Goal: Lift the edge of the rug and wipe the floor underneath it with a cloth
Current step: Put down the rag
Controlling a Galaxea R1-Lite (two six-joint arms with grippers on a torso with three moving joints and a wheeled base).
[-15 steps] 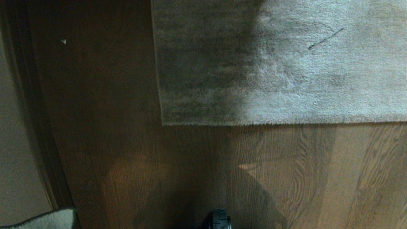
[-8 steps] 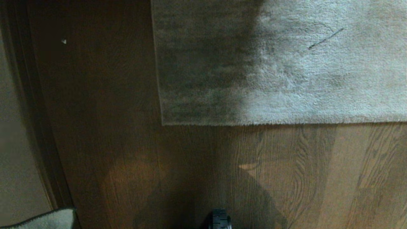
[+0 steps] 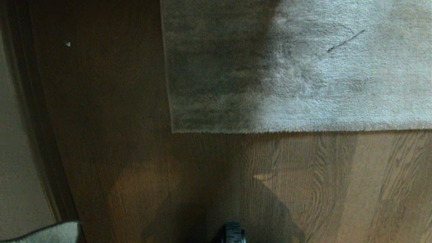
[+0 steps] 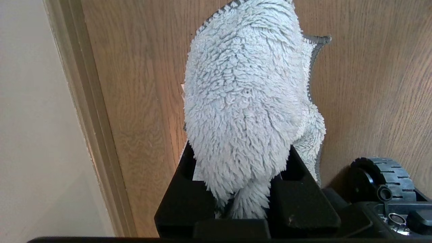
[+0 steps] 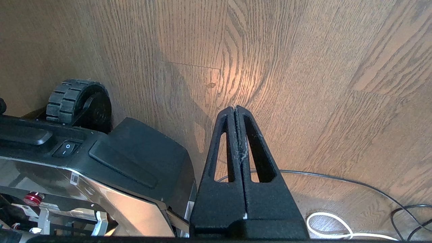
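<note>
Where the head view looks down, rug [image 3: 297, 64] lying flat on floor [image 3: 303, 189], rug edge [image 3: 303, 131] straight, square corner [image 3: 172, 131] down against the planks. Half of rug nearest the corner in shadow, rest pale. Dark thin mark [image 3: 346, 41] on the pile well away from the corner. Pale speck [image 3: 68, 44] on floor off the rug's side border. Skirting [image 3: 40, 135] and wall [image 3: 17, 189] beyond that, farther from rug. Scrap of cloth [image 3: 50, 233] just showing at the frame's low margin, well apart from rug; black wheel [image 3: 233, 233] also there, short of the rug edge. No arm seen here.

In left wrist view, left gripper [image 4: 243, 199] clamped on cloth [image 4: 243, 101], fluffy pale rag bunched and standing out past the black fingers [image 4: 185, 202], stitched hem [image 4: 315, 50] curling free. Floor [image 4: 135, 101] behind cloth, skirting [image 4: 87, 118] and wall [image 4: 33, 135] to one side, wheel [image 4: 381, 175] beside gripper.

In right wrist view, right gripper [image 5: 235, 109] empty, fingers [image 5: 221, 148] pressed together, tips above bare floor [image 5: 303, 67]. Robot base [image 5: 101, 168] and wheel [image 5: 77, 101] beside it. Black cable [image 5: 354, 184] and white cable [image 5: 334, 226] on planks near gripper.
</note>
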